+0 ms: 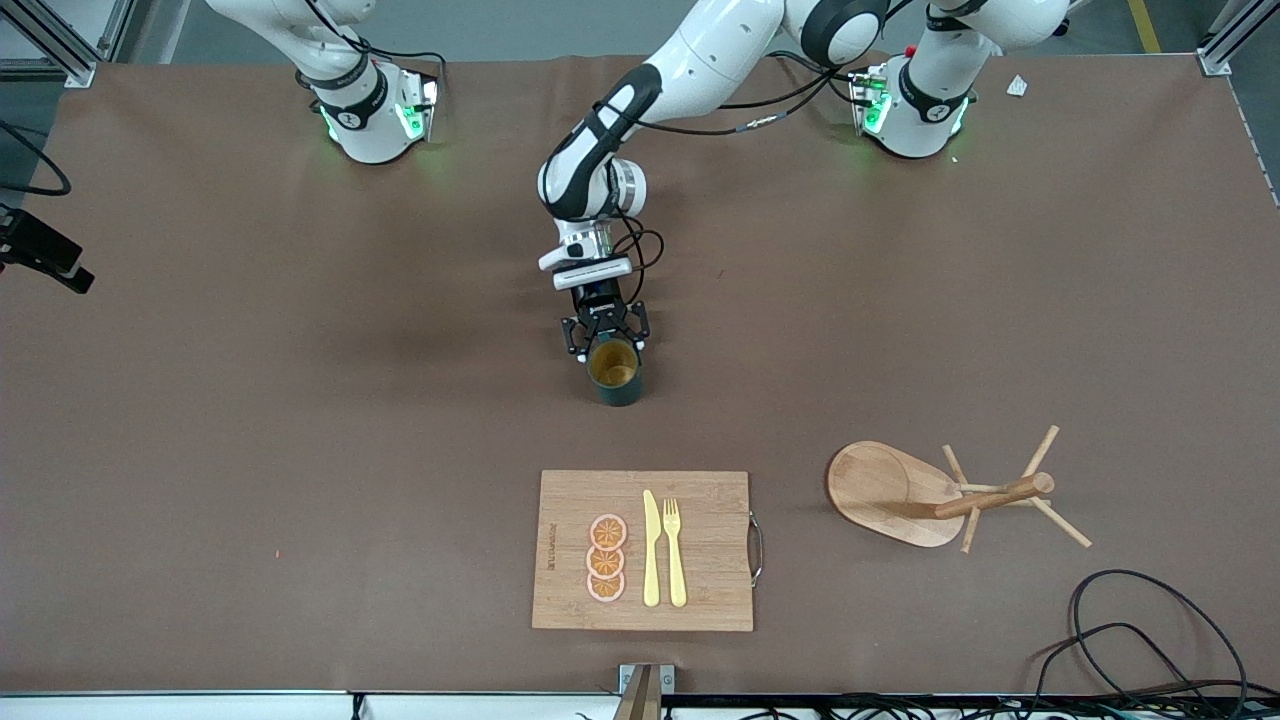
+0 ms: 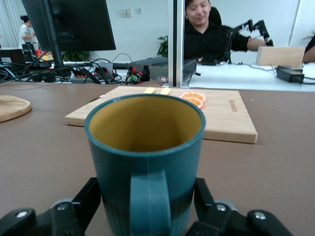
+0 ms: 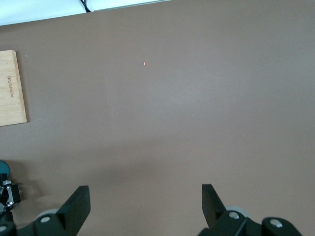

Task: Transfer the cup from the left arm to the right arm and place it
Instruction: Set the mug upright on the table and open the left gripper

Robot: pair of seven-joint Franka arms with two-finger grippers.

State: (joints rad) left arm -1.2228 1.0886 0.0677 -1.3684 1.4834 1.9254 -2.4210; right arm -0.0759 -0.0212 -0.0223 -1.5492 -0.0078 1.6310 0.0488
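The dark teal cup (image 1: pixel 614 372) is upright at the middle of the table, its tan inside showing. My left gripper (image 1: pixel 605 340) reaches down from the left arm and is opening around it, one finger on each side of the body. In the left wrist view the cup (image 2: pixel 147 142) fills the middle with its handle facing the camera, and the left gripper (image 2: pixel 147 199) is letting go of its lower part. I cannot tell whether the cup rests on the table or hangs just above it. My right gripper (image 3: pixel 145 196) is open and empty over bare table; it is at the left edge of the front view.
A wooden cutting board (image 1: pixel 560 500) with orange slices (image 1: pixel 606 558), a yellow knife (image 1: pixel 651 548) and a fork (image 1: pixel 675 550) lies nearer the front camera than the cup. A wooden peg stand (image 1: pixel 940 495) lies tipped toward the left arm's end. Cables (image 1: pixel 1130 630) lie near that corner.
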